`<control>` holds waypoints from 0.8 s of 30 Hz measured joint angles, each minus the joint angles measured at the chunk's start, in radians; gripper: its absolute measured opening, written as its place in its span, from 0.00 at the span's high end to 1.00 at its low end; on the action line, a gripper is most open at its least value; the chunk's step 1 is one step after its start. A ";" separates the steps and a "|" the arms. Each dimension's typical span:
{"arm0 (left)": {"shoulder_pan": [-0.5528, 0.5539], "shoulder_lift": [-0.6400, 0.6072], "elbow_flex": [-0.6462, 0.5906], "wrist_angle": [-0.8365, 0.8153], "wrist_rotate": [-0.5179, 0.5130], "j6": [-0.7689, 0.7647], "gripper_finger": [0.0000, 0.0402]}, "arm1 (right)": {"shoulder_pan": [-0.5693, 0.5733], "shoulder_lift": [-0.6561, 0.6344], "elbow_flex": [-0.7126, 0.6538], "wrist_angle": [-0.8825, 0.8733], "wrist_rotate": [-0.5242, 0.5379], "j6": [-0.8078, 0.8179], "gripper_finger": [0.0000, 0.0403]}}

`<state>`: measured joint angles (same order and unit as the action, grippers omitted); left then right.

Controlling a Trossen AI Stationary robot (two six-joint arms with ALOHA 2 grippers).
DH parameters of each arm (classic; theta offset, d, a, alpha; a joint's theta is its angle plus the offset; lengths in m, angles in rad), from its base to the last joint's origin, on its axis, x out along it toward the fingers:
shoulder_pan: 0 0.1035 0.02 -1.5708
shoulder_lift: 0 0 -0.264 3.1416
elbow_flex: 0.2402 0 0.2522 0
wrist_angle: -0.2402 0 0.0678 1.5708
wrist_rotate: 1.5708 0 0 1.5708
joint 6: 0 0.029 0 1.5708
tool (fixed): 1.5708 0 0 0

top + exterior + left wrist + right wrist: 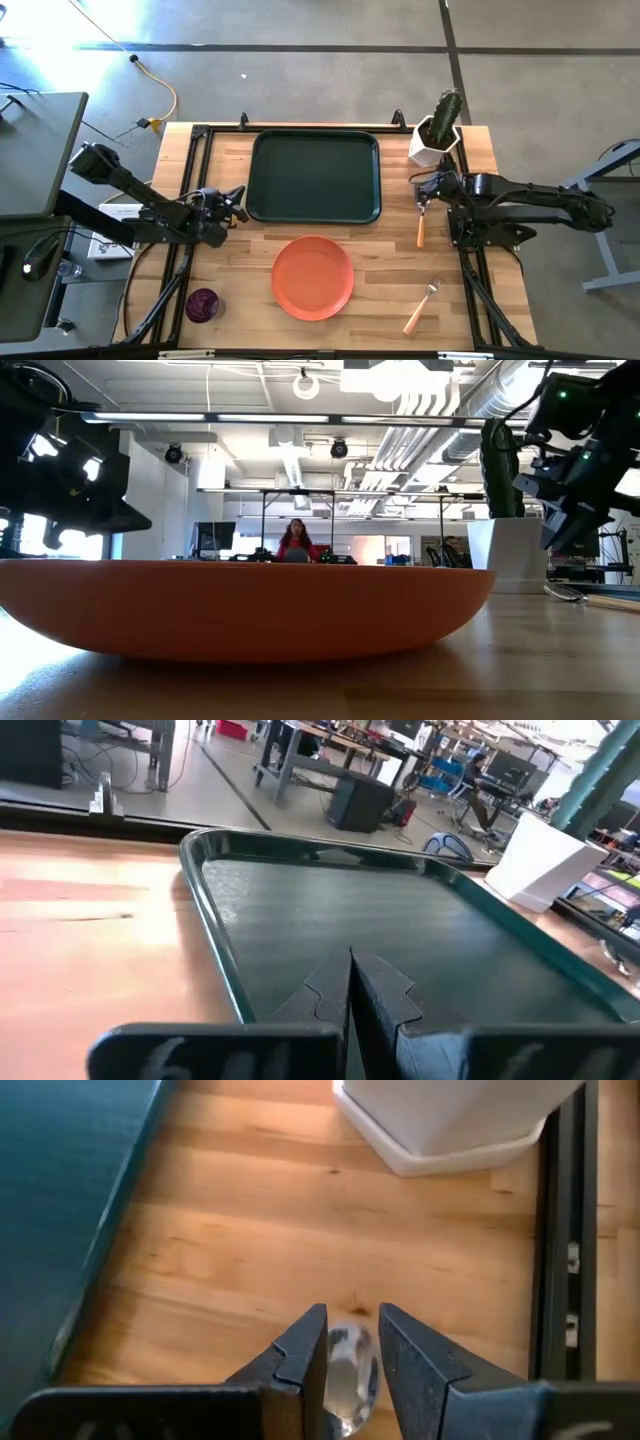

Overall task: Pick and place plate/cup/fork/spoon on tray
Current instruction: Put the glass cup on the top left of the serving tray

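Tray (316, 176): dark green, upper centre of the high view, nothing on it. You have all four pieces yet to place; by my reading the task is at its very start.

Plate (313, 277): orange-red, on the counter (250, 260) at lower centre of the high view, just below the tray and apart from it. In the low view it fills the foreground.

Cup (204, 304): dark purple, lower left of the high view, near the counter's front corner, well apart from the tray.

Fork (421, 306): lower right of the high view, tines pointing up-right, wooden handle down-left.

Spoon (421, 223): right of centre in the high view, just beside the tray's right edge, bowl toward the top of the frame, handle toward the bottom.

Right hand (424, 196): directly over the spoon's bowl. In the right wrist view the metal bowl (348, 1380) sits between the two fingers (303, 1355), which stand slightly spread around it; you cannot tell whether they touch it. I judge this the first pick being lined up.

Left hand (236, 204): just off the tray's left edge, at left centre of the high view, fingers pressed together and holding nothing, pointing across the tray.

White pot with cactus (436, 136): upper right of the high view, near the spoon and not part of the task.
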<state>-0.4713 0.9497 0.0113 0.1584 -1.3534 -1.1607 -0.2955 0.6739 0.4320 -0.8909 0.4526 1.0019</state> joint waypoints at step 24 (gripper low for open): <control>0.026 0.030 0.719 -0.678 0.689 0.667 1.00 | 0.212 0.001 -0.043 0.343 -0.024 -0.222 0.79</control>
<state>-0.4454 0.9802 0.7298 -0.5194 -0.6644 -0.4935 -0.0839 0.6746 0.3893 -0.5478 0.4284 0.7800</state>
